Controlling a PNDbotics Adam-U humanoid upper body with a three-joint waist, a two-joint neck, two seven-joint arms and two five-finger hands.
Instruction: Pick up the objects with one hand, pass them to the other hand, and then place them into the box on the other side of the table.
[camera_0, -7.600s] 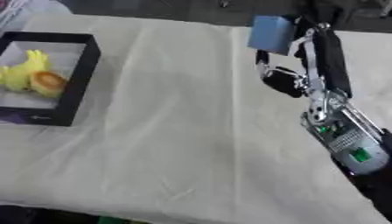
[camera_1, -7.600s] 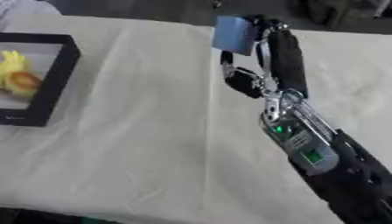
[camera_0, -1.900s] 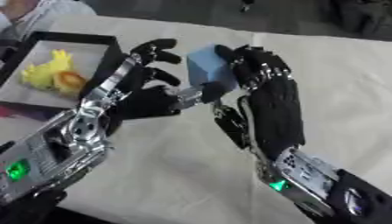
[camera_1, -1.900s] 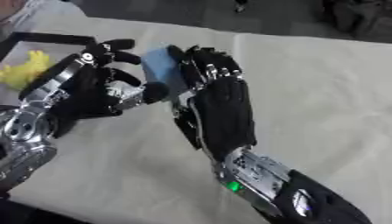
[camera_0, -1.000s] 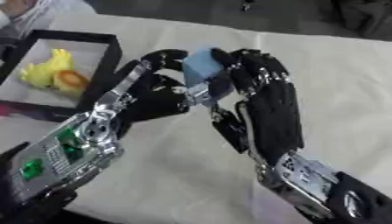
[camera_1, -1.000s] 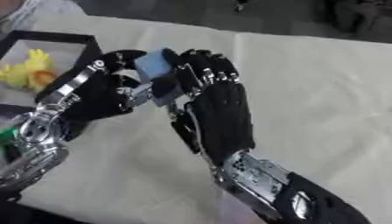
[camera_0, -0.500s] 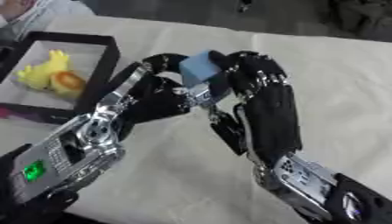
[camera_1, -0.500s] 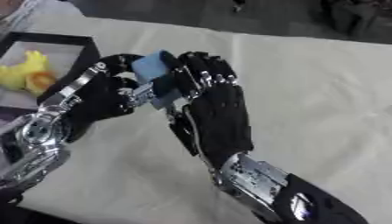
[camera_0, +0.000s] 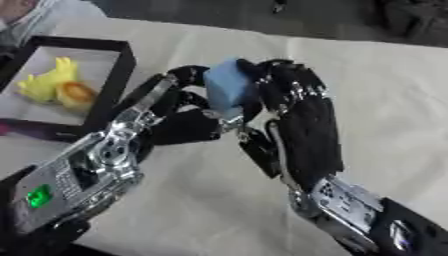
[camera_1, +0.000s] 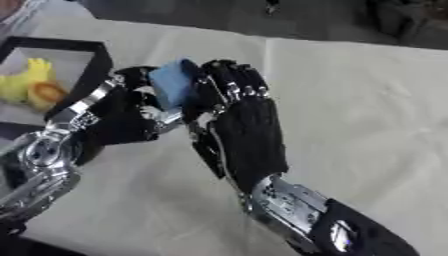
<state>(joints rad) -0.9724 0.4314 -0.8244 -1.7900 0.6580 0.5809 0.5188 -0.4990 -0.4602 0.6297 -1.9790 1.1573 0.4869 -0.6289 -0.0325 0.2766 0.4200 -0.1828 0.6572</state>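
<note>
Your right hand (camera_0: 302, 120) has carried the blue block (camera_0: 229, 86) in from the far right of the table, and your left hand (camera_0: 175, 117) has come up to meet it; both now curl their fingers round the block in mid-air over the cloth. The handover is under way: the black box (camera_0: 118, 75), already holding yellow toys (camera_0: 54, 86), waits just beside the left hand

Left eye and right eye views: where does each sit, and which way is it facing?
Left eye view: in the head, looking down at the table; left hand and right hand meet at a blue block.
Right eye view: beside it, facing likewise, same hands.
Both share the block, and the black box holding yellow toys.
</note>
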